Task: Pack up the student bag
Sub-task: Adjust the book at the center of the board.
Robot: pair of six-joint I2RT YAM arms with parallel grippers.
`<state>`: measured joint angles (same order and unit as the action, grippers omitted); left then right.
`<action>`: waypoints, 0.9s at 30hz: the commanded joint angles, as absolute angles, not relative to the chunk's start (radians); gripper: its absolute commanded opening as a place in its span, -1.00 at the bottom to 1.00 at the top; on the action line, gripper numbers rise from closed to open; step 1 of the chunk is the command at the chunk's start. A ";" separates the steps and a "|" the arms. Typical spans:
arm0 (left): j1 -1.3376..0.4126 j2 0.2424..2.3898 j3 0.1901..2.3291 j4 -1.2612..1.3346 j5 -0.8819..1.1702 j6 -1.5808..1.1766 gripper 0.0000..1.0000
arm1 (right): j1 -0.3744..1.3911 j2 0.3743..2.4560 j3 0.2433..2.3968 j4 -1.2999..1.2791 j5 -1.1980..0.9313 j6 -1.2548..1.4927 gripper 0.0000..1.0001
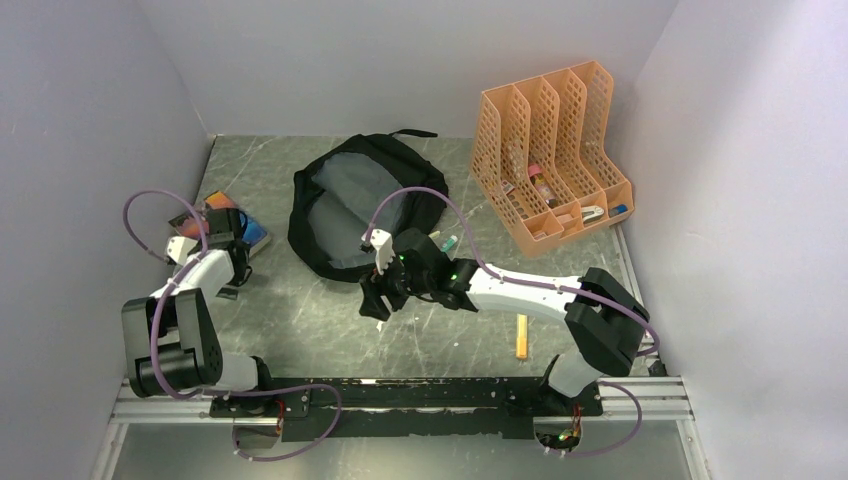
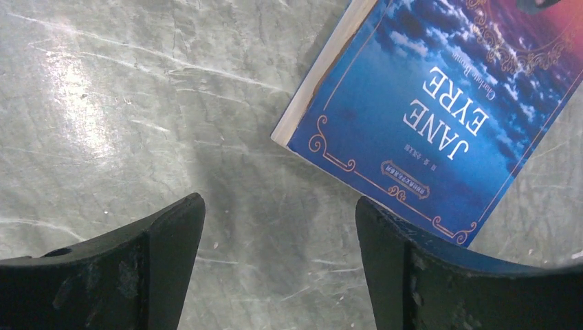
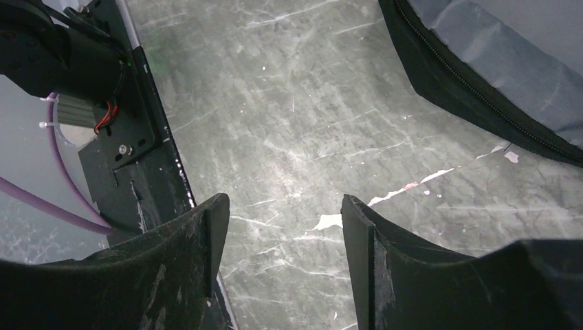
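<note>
We see a grey marbled table (image 1: 300, 330) filling the middle of the top view. The student bag (image 1: 345, 200) lies on it just above the centre of that frame. The bag is black and floppy, and its mouth is unzipped, showing a grey lining. Its zippered edge also crosses the upper right corner of the right wrist view.

To the upper right of the top view stands an orange mesh file organiser (image 1: 555, 140), apart from the bag. Small items sit in its low front sections, too small for us to name.

The right gripper (image 3: 278, 254) hangs over bare table just below the bag's lower edge. Its 2 fingers are spread apart with nothing between them.

The left gripper (image 2: 278, 261) sits at the left of the top view, well apart from the bag. Its fingers are likewise parted and hold nothing.

In the left wrist view a blue paperback titled "Jane Eyre" (image 2: 426, 103) lies flat in the upper right of the frame. Its near corner is just beside one fingertip, and we cannot tell whether they touch.

A small yellow stick (image 1: 521, 336) lies on the table at the lower right of centre in the top view, near the right arm.
</note>
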<state>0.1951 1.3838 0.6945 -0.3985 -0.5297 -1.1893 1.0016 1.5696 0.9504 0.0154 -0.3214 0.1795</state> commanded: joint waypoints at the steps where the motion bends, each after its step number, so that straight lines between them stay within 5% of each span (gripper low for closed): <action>1: 0.204 1.348 0.661 -0.311 -0.593 -1.246 0.71 | 1.000 1.577 0.937 0.034 -0.338 0.186 0.29; 9: 0.210 1.300 0.591 -0.168 -0.555 -1.219 0.74 | 0.999 1.585 0.937 0.034 -0.347 0.191 0.29; 14: 0.209 1.330 0.589 -0.092 -0.513 -1.183 0.56 | 1.000 1.591 0.939 0.034 -0.356 0.193 0.29; 27: 0.167 1.409 0.896 -0.290 -0.562 -1.022 0.71 | 1.000 1.613 0.948 0.021 -0.354 0.190 0.29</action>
<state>0.1730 1.3674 0.7650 -0.1829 -0.4885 -1.0580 1.0016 1.6035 0.9459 0.0162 -0.3489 0.1871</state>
